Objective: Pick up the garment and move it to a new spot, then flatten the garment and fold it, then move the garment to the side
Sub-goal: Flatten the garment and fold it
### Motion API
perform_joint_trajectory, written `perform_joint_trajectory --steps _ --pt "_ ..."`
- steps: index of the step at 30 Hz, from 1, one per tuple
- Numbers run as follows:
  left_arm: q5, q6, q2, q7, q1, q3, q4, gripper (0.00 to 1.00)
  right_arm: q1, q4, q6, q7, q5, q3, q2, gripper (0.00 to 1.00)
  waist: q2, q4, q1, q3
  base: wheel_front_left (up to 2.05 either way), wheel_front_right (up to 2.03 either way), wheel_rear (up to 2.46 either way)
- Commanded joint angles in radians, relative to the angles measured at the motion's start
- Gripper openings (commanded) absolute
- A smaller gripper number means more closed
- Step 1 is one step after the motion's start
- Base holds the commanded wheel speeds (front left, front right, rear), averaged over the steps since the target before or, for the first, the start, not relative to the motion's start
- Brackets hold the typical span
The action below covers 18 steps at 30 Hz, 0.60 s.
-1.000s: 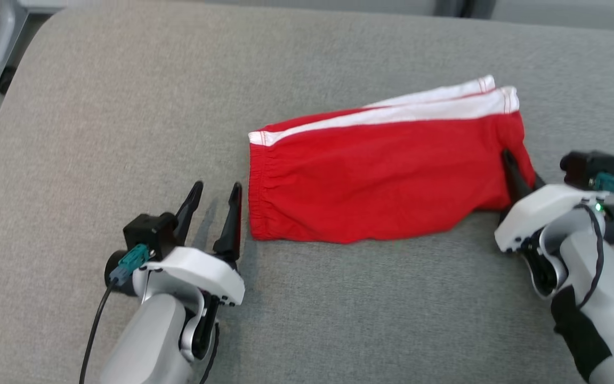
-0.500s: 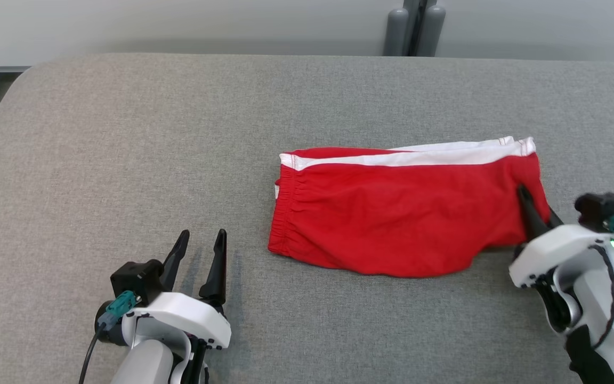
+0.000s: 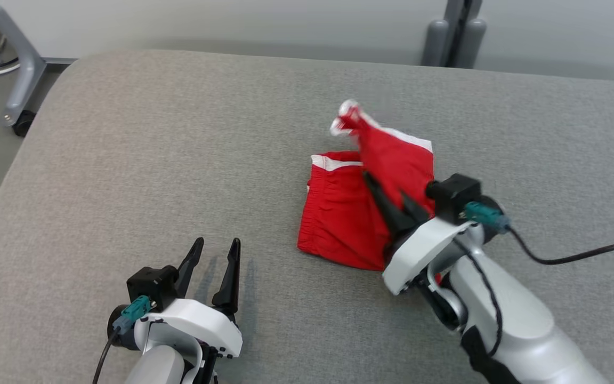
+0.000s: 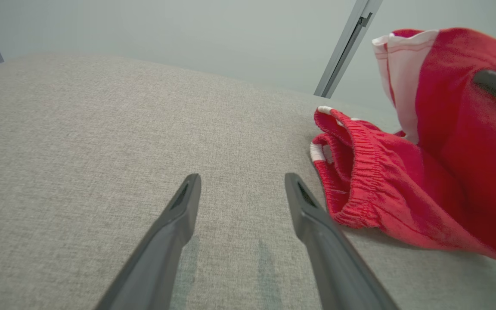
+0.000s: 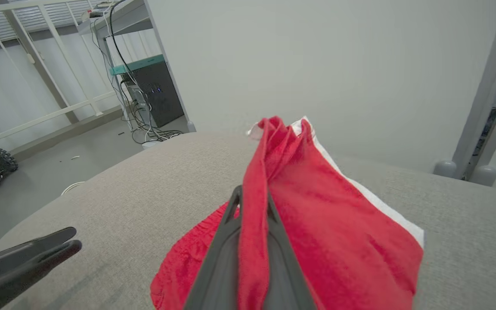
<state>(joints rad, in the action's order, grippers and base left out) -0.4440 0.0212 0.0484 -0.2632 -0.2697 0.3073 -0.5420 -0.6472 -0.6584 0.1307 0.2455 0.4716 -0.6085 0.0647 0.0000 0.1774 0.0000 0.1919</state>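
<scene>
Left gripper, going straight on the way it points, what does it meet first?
Likely just the bare grey pad: the open left gripper aims along it, and the shorts lie off to its right, clear of that line. How soon the tips would graze the pad is unclear.

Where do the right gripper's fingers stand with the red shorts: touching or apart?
Touching. The right wrist view shows a fold of the red shorts pinched between the right gripper's shut fingers, that fold raised off the grey cushion.
</scene>
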Motion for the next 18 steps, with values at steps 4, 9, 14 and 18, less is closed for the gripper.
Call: perform_joint_trajectory --steps 4,9,14,18 --pt "-0.008 -0.006 0.005 -0.001 0.008 0.011 -0.002 1.00 -0.019 -0.050 0.000 -0.002 0.008 -0.065 -0.007 0.00 0.0000 0.036 0.0000 -0.003 0.00 0.00 0.00" --pt "-0.006 -0.015 0.005 -0.001 0.001 0.019 -0.004 1.00 -0.009 -0.058 0.000 0.010 0.086 -0.135 -0.011 1.00 0.0000 0.051 0.0000 -0.004 0.00 0.00 0.00" --pt "-0.002 -0.021 0.005 -0.001 0.008 -0.008 0.012 1.00 -0.004 -0.030 0.000 0.021 0.130 -0.128 -0.008 1.00 0.0000 0.021 0.0000 -0.006 0.00 0.00 0.00" --pt "0.015 -0.023 0.005 -0.001 0.012 -0.034 0.024 1.00 0.024 -0.022 0.000 0.019 0.053 0.007 -0.008 1.00 0.0000 -0.019 0.0000 -0.005 0.00 0.00 0.00"
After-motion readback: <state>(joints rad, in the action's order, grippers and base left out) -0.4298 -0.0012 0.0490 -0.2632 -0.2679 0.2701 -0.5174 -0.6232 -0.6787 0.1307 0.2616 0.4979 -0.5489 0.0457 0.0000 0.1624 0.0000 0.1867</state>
